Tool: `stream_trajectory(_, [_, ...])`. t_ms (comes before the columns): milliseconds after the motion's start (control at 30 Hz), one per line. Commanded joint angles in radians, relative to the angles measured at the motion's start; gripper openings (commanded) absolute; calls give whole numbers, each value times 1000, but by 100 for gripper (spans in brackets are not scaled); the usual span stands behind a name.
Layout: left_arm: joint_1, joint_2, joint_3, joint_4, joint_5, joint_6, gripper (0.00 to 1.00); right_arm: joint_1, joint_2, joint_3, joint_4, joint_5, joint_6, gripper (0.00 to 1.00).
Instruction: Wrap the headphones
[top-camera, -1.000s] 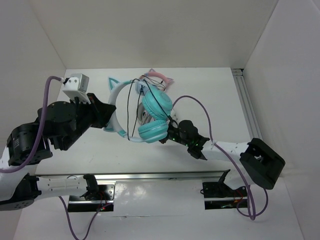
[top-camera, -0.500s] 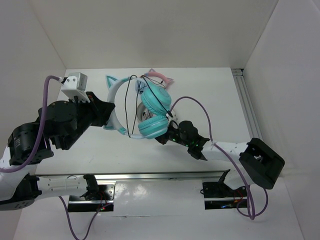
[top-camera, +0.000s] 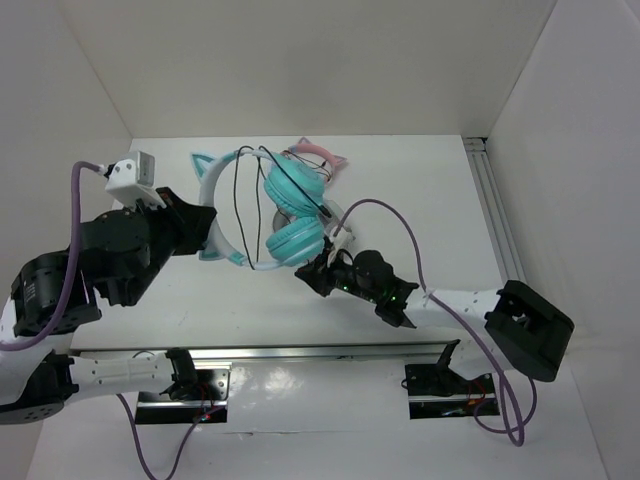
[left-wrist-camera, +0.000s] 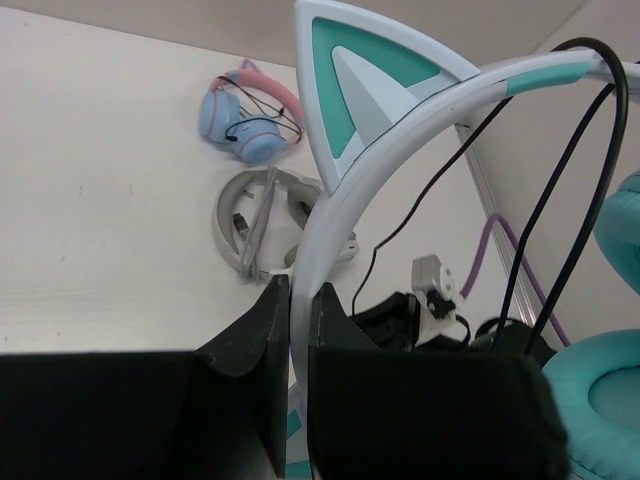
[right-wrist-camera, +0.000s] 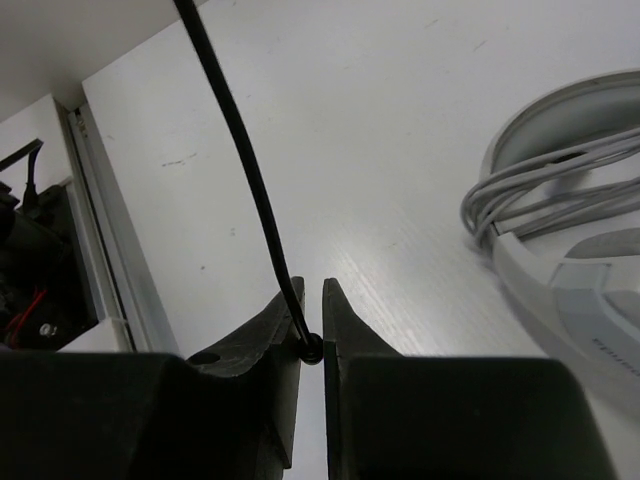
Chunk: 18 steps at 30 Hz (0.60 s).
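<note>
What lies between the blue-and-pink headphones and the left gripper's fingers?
The grey-white headphones lie there, as the left wrist view shows.

We see a white desk (top-camera: 420, 180) with two sets lying on it: grey headphones (left-wrist-camera: 240, 215), cord bundled across the band, and farther back, apart, blue-and-pink headphones (left-wrist-camera: 250, 115); a metal rail (top-camera: 495, 215) lines its right edge

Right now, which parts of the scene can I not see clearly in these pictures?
Top external: teal headphones cover most of the grey-white headphones and the blue-and-pink headphones.
Right wrist: the black cable leaves by the top edge; its lower end is hidden between the right jaws.
Left wrist: the left jaws hide the lower headband; the right edge cuts off the ear cups.
</note>
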Motion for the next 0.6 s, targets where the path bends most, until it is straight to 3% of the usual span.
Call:
stream_trajectory(0, [-2,-41,-19,58,-153,-136,0,87,-35,6,-15,134,-5,0])
stream_trajectory(233, [8,-28,-12,-59,-343,-300,0,297,-44,33,-82,271,-14,0])
stream_trajectory(433, [95,15,-53,-50,-397,-254,0,530,-35,113,-191,396,-72,0])
stream_trajectory(567, [186,39,-103,-22,-374,-225,0,596,-56,173,-274,406,-97,0])
